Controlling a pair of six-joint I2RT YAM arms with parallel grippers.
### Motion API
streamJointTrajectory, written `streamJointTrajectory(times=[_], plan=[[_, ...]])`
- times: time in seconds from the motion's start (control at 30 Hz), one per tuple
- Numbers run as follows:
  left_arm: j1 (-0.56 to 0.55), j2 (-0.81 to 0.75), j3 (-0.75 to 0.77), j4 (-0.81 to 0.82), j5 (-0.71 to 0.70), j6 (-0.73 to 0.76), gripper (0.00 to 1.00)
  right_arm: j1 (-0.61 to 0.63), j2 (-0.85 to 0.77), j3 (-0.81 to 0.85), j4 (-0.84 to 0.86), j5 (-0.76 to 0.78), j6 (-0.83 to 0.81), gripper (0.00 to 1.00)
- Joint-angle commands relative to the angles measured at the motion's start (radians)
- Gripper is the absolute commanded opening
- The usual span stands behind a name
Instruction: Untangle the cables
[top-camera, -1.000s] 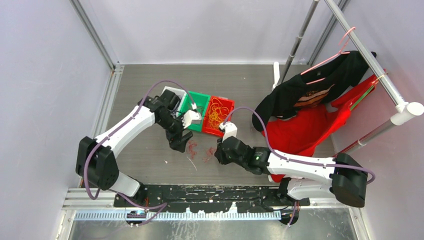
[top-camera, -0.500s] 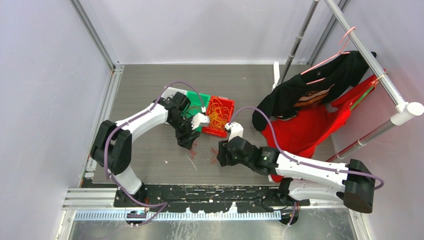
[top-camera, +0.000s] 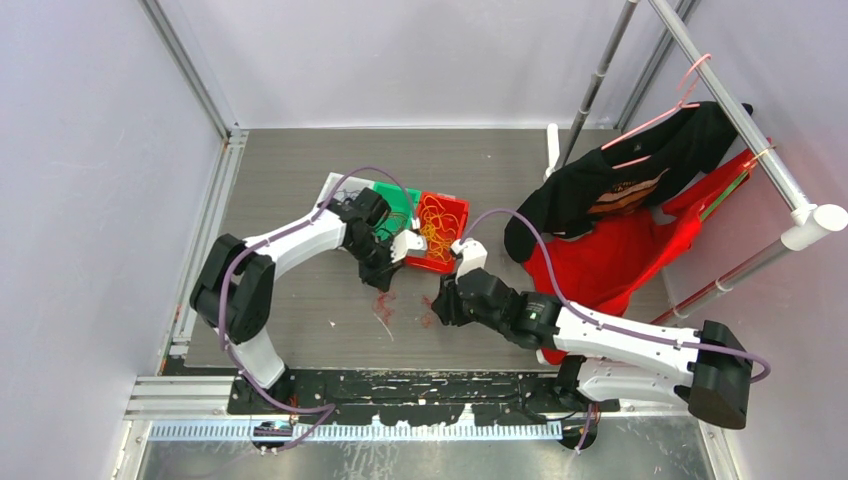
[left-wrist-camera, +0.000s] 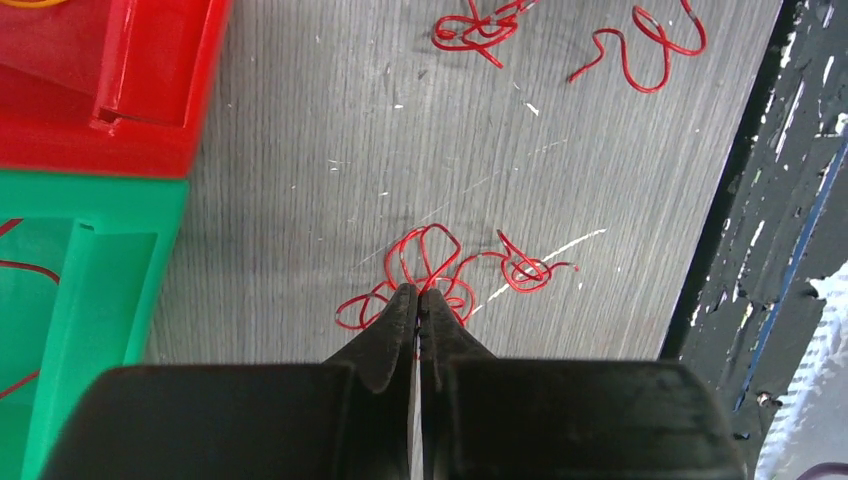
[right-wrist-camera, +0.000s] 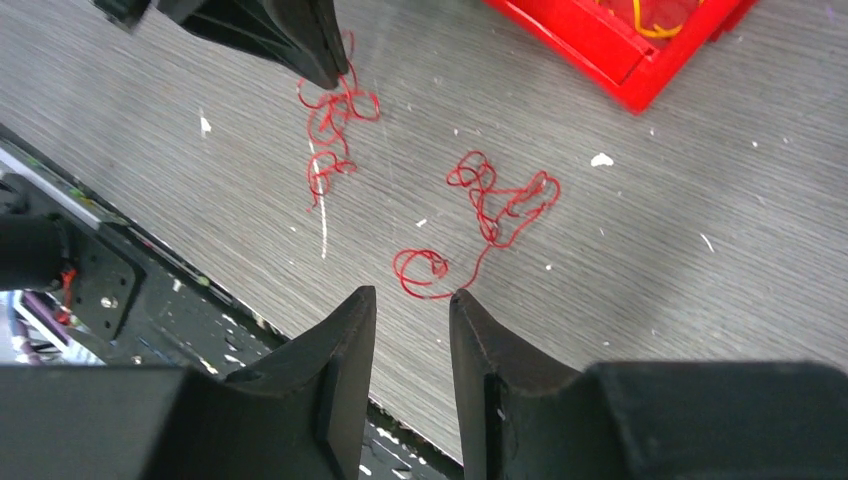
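Two loose red cables lie on the grey table. One red cable (left-wrist-camera: 432, 256) curls right at the tips of my left gripper (left-wrist-camera: 418, 293), which is shut with a strand pinched between its jaws; from above this cable (top-camera: 384, 305) lies just below the left gripper (top-camera: 383, 284). The other red cable (right-wrist-camera: 500, 200) lies ahead of my right gripper (right-wrist-camera: 413, 293), which is open and empty well above the table, its right tip beside the cable's end. From above this second cable (top-camera: 428, 312) sits by the right gripper (top-camera: 441, 302). Orange-yellow cables (top-camera: 434, 225) fill the red bin.
A red bin (top-camera: 455, 205) and a green bin (top-camera: 398, 197) stand side by side behind the grippers. The black base plate (top-camera: 420, 385) borders the table's near edge. Black and red clothes (top-camera: 610, 215) hang from a rack at right.
My left gripper has closed on the red cable and its arm has shifted right toward the bins. The right gripper has edged up, its jaws wider than before.
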Motion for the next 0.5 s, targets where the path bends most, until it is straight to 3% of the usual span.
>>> streamJointTrajectory(times=[0.0, 0.2, 0.47], plan=[[-0.004, -0.086, -0.007, -0.057, 0.013, -0.026, 0.0, -0.015, -0.047, -0.005, 0.125, 0.011, -0.018, 0.39], [-0.002, -0.222, -0.001, -0.182, 0.03, -0.114, 0.0, -0.02, -0.032, -0.029, 0.206, 0.031, -0.027, 0.49], [-0.001, -0.362, 0.043, -0.317, 0.063, -0.173, 0.0, -0.019, -0.016, -0.06, 0.26, 0.092, -0.075, 0.71]])
